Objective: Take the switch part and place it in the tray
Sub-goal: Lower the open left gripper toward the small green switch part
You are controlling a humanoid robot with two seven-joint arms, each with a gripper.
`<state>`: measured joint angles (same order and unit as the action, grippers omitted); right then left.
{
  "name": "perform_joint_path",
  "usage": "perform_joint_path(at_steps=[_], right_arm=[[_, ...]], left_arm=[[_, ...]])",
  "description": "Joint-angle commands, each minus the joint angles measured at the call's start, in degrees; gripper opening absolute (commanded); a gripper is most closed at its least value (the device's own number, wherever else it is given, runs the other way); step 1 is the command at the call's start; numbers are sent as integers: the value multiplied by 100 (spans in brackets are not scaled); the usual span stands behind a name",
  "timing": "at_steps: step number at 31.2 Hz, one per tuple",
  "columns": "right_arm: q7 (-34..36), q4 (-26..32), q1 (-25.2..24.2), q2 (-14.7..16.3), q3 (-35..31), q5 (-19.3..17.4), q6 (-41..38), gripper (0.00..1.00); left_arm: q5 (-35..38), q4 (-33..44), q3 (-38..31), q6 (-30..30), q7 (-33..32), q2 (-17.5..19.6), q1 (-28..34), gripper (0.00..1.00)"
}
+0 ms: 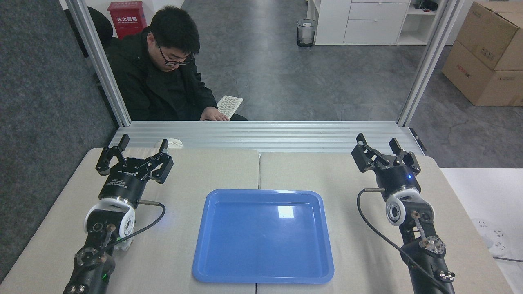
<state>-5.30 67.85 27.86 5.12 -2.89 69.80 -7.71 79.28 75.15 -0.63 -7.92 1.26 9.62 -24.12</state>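
The blue tray [263, 237] lay in the middle of the tabletop [351, 175]. The left end effector [141, 148] and the right end effector [378, 143] were both spread wide, holding nothing. The switch part could not be seen.

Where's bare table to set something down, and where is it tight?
Free: the tray itself holds nothing; the strip between its far rim and the metal rail; the gaps between the tray and each arm. Tight: the far left corner, where the left tool sits near a white mouse. The right tool hangs at the far right.
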Motion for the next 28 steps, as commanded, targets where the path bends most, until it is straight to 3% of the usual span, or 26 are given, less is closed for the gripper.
perform_joint_path(at_steps=[1,28], right_arm=[[3,0,0,-3,-1,-1,-3,100],[3,0,0,-3,-9,-1,-11,100]], left_arm=[[-211,26,-104,-271,-283,84,-58,99],[-229,167,-253,80,-372,102,-154,99]])
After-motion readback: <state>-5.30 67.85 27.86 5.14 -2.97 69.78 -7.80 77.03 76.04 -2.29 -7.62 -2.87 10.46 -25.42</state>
